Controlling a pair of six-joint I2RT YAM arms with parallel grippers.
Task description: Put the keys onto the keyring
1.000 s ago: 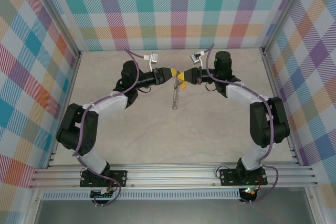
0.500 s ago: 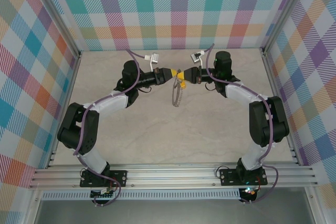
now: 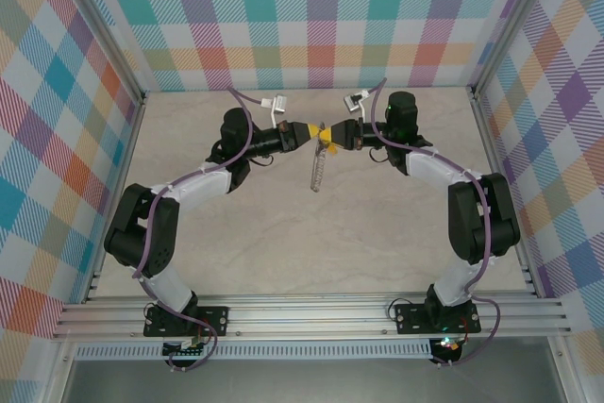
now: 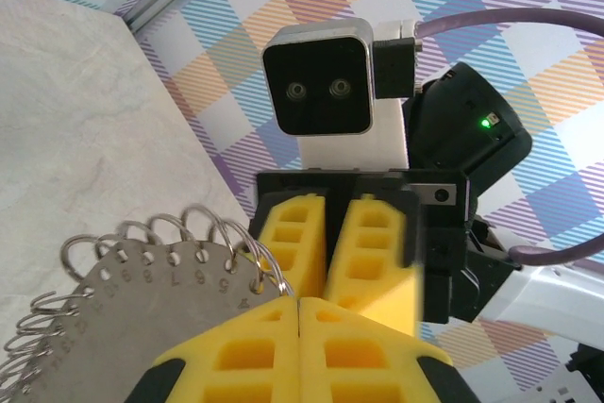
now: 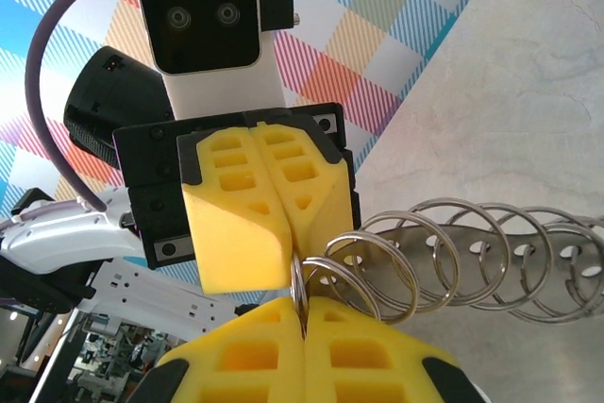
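- Here we see the left gripper [image 4: 300, 304] with its jaws pressed together, clamped on the end ring [image 5: 300, 280] of a row of rings [image 5: 453, 243].
- The right gripper [image 5: 304, 309] meets it tip to tip. From the left wrist its jaws stand a little apart, and the same end ring runs into the slot between them. Whether they touch it we cannot tell.
- The rings are threaded through holes along one edge of a numbered metal plate [image 4: 142, 294]. The plate starts just beside both pairs of jaws and runs off to one side of them.
- From above, the plate reaches from the meeting jaws toward the arm bases, over the table [image 3: 377, 233]. Whether its far end touches the table we cannot tell.
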